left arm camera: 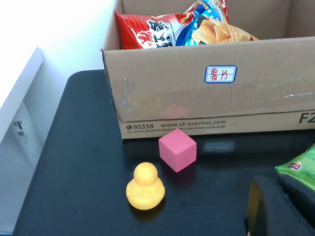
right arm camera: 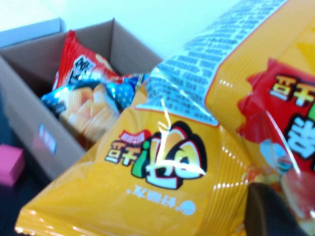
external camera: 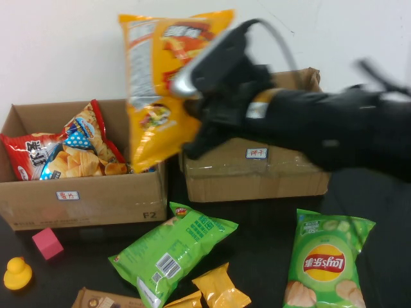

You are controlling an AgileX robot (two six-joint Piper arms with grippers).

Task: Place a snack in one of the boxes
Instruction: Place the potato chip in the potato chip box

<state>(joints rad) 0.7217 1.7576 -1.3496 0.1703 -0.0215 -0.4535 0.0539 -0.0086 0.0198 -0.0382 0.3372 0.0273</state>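
Black tabletop (external camera: 270, 244). Carried two boxes (external camera: 83, 192) (external camera: 257, 170), two green chip bags (external camera: 173, 250) (external camera: 326, 263), pink cube (external camera: 47, 243), yellow duck (external camera: 17, 274), small yellow packets (external camera: 220, 287).

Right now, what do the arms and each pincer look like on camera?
The right arm is black and bulky, with a silver-grey curved piece near the wrist, a small white and orange marking, and a grey cable looping above it. The right pincer is black, over the gap between the boxes. The left pincer shows only as matte black blocky parts near the table's front, by the green bag.
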